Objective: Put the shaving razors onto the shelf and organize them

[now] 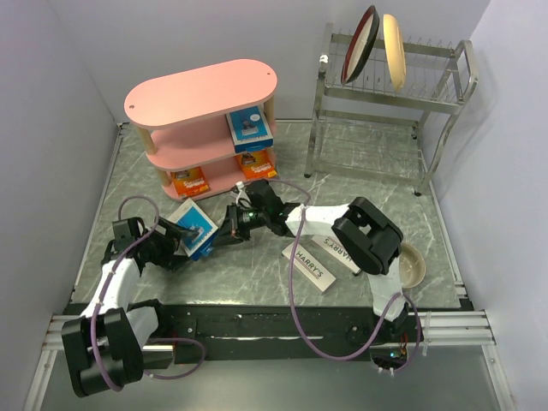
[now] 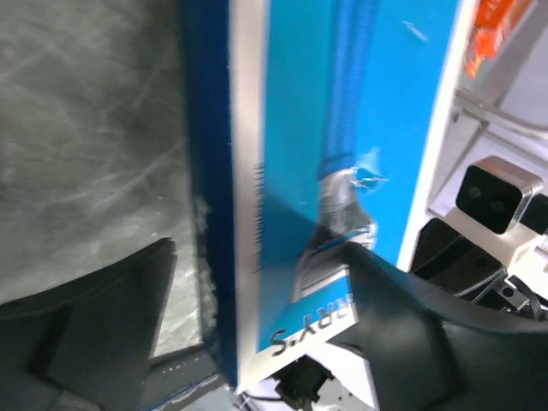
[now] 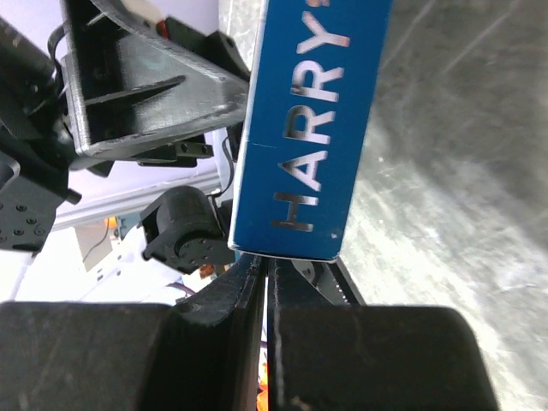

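Observation:
My left gripper [image 1: 177, 241] is open and closing on a blue-and-white razor pack [image 1: 193, 226], which is tilted above the table in front of the pink shelf [image 1: 202, 89]. In the left wrist view the pack [image 2: 300, 154] stands between my fingers [image 2: 111, 317]. My right gripper [image 1: 229, 224] is shut, its tips [image 3: 267, 261] at the pack's end lettered HARRY'S [image 3: 312, 128]. Another blue-and-white pack [image 1: 250, 130] lies on the shelf's middle tier. Two orange packs [image 1: 190, 181] [image 1: 257, 163] lie on the bottom tier. Two white HARRY'S boxes [image 1: 310, 267] [image 1: 341, 252] lie on the table.
A steel dish rack [image 1: 385, 103] stands at the back right, with a dark plate [image 1: 360, 44] and a cream plate [image 1: 393, 50] upright in it. A beige bowl [image 1: 412, 265] sits by the right arm's elbow. Walls close in on both sides.

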{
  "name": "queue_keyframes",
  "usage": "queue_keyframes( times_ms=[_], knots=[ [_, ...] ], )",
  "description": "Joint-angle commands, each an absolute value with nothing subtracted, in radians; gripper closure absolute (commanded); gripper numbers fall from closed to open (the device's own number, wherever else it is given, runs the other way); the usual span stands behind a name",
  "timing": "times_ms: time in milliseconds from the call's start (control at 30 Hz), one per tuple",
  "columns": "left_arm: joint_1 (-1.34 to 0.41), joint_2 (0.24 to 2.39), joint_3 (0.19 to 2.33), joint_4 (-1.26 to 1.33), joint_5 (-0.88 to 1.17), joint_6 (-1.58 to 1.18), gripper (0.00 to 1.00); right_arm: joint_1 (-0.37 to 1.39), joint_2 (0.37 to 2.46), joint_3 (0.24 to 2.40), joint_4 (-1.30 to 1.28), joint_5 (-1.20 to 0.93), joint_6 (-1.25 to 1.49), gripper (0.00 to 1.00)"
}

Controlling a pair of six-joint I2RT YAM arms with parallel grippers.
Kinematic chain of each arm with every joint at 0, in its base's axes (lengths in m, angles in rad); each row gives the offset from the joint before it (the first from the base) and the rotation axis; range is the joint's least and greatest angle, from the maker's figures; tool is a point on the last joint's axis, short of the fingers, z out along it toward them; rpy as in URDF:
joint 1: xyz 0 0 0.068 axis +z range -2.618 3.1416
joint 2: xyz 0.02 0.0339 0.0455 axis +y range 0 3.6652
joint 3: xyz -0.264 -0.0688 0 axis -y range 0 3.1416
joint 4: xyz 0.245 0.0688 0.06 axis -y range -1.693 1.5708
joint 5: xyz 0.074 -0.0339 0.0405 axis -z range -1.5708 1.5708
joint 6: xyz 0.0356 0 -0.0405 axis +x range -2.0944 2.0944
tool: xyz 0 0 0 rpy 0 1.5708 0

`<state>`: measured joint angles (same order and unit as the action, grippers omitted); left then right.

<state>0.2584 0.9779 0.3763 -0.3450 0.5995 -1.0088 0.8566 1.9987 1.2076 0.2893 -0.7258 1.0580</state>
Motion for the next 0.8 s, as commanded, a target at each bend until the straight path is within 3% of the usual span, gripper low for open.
queue_keyframes(
  times_ms=[0, 167, 333, 400, 433, 467, 533, 567, 667, 767],
  knots=[
    [0.259, 0.979, 0.377, -0.295, 0.698, -1.017, 0.22, 0.890, 1.990, 1.282, 0.336, -0.732, 1.052, 0.92],
    [0.262, 0.959, 0.416, -0.305, 0.752, -1.003, 0.50, 0.916, 1.985, 1.289, 0.305, -0.718, 1.016, 0.91],
    [0.265, 0.937, 0.521, -0.498, 0.720, -0.937, 0.73, 0.922, 1.951, 1.259, 0.273, -0.712, 0.951, 0.90],
    [0.265, 0.934, 0.579, -0.518, 0.713, -0.904, 0.76, 0.925, 1.928, 1.244, 0.259, -0.706, 0.931, 0.86],
    [0.267, 0.934, 0.597, -0.520, 0.725, -0.894, 0.78, 0.925, 1.919, 1.241, 0.246, -0.701, 0.913, 0.82],
    [0.265, 0.934, 0.616, -0.520, 0.732, -0.881, 0.79, 0.925, 1.899, 1.238, 0.238, -0.701, 0.902, 0.67],
    [0.267, 0.940, 0.675, -0.538, 0.758, -0.835, 0.79, 0.922, 1.873, 1.235, 0.192, -0.695, 0.846, 0.50],
    [0.265, 0.951, 0.695, -0.572, 0.778, -0.783, 0.81, 0.917, 1.840, 1.238, 0.169, -0.693, 0.819, 0.36],
    [0.267, 0.999, 0.739, -0.618, 0.909, -0.706, 0.83, 0.879, 1.752, 1.230, 0.104, -0.735, 0.712, 0.26],
    [0.278, 0.992, 0.787, -0.656, 0.914, -0.626, 0.83, 0.807, 1.654, 1.209, 0.022, -0.790, 0.611, 0.23]
  ],
)
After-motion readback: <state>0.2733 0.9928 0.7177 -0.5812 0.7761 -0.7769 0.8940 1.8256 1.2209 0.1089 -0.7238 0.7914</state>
